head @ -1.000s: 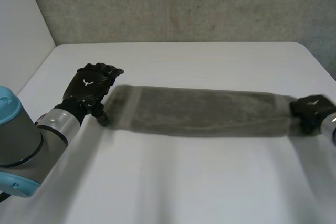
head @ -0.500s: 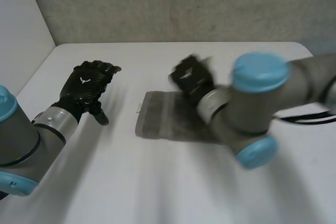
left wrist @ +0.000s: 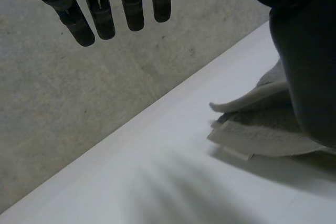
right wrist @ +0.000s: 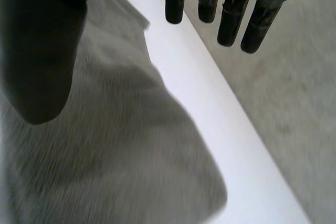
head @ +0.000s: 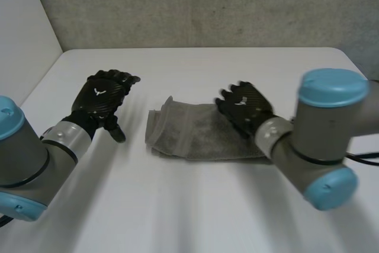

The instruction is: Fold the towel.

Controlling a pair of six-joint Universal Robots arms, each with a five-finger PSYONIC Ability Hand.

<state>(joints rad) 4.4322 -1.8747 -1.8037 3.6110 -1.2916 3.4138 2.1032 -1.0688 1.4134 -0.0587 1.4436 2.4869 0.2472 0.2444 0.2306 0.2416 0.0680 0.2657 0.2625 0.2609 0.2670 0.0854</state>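
The grey towel (head: pixel 189 134) lies doubled over in the middle of the white table (head: pixel 195 211), its left end loose and a little ruffled. My right hand (head: pixel 246 108) hovers over the towel's right part with straight fingers (right wrist: pixel 231 22) and the thumb apart, holding nothing; the towel (right wrist: pixel 105 156) spreads under its palm. My left hand (head: pixel 105 96) hovers off the towel's left end, a short gap away, fingers (left wrist: pixel 100 14) straight and empty. Beside its thumb the towel's layered edge (left wrist: pixel 262 132) shows.
A grey wall (head: pixel 207 4) runs behind the table's far edge, and a white panel (head: pixel 23 22) stands at the far left. Bare tabletop lies in front of the towel and to both sides.
My right hand has carried the towel's right end across to the left, doubling the long strip over, and has let it go. The left hand has barely moved.
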